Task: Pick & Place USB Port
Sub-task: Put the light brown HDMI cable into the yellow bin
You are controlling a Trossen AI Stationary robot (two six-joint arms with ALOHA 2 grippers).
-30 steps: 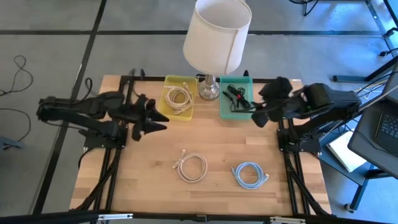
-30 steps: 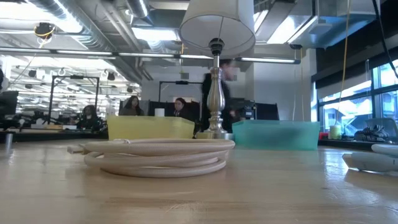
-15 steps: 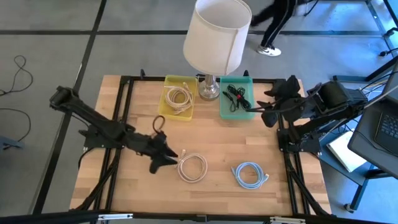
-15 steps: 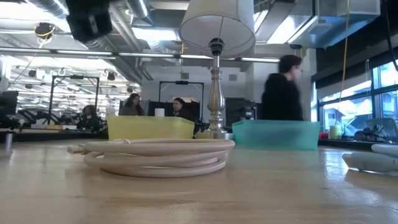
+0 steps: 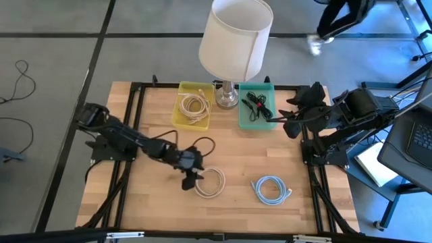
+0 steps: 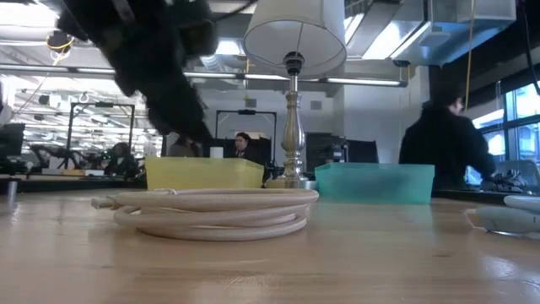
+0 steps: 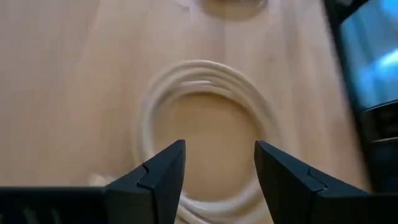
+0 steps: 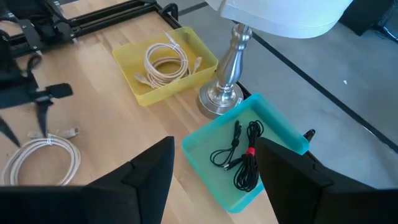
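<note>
A cream coiled USB cable (image 5: 210,182) lies flat on the wooden table, near the middle; it also shows in the low view (image 6: 211,211) and in the left wrist view (image 7: 208,124). My left gripper (image 5: 190,178) hangs open just above the coil's left edge, slanting down, touching nothing; its two fingers (image 7: 219,149) frame the coil. In the low view the left gripper (image 6: 190,118) is a dark blur above the coil. My right gripper (image 5: 287,126) waits open, raised by the teal bin (image 5: 256,104).
A light blue coiled cable (image 5: 271,189) lies to the right of the cream one. A yellow bin (image 5: 194,104) holds another cream cable; the teal bin holds a black cable (image 8: 239,152). A lamp (image 5: 235,40) stands between the bins. A person walks behind the table.
My left gripper has swung from the table's left side, beside the yellow bin, toward the near edge and the right, has come down and has tipped downward; it now hangs over the cream coil. The coil has not moved.
</note>
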